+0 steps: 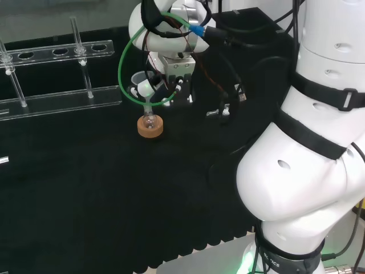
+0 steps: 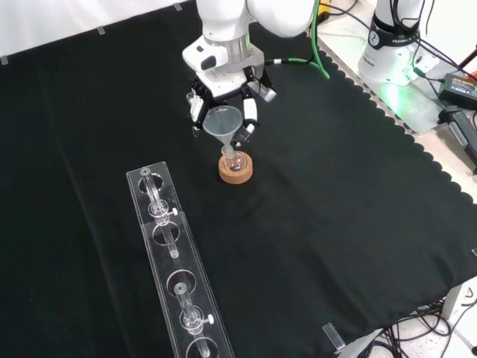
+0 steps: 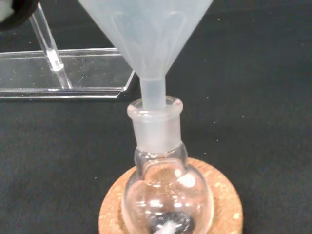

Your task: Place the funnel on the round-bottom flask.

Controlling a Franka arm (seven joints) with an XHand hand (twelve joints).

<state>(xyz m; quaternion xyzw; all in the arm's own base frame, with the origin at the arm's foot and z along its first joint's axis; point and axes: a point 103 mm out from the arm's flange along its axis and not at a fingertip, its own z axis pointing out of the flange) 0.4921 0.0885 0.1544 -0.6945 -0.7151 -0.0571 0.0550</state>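
A translucent white funnel stands upright with its stem inside the neck of a small clear round-bottom flask. The flask sits on a cork ring on the black cloth. In the wrist view the funnel stem enters the flask mouth, with the cork ring below. The hand comes down from above, its fingers curled at both sides of the funnel's cone. In the head view the hand hangs over the funnel, the flask and the cork ring.
A long clear plastic rack holding glass tubes lies in front of the flask in the front view; it is the rack at the far left in the head view. The arm's white links stand at the right.
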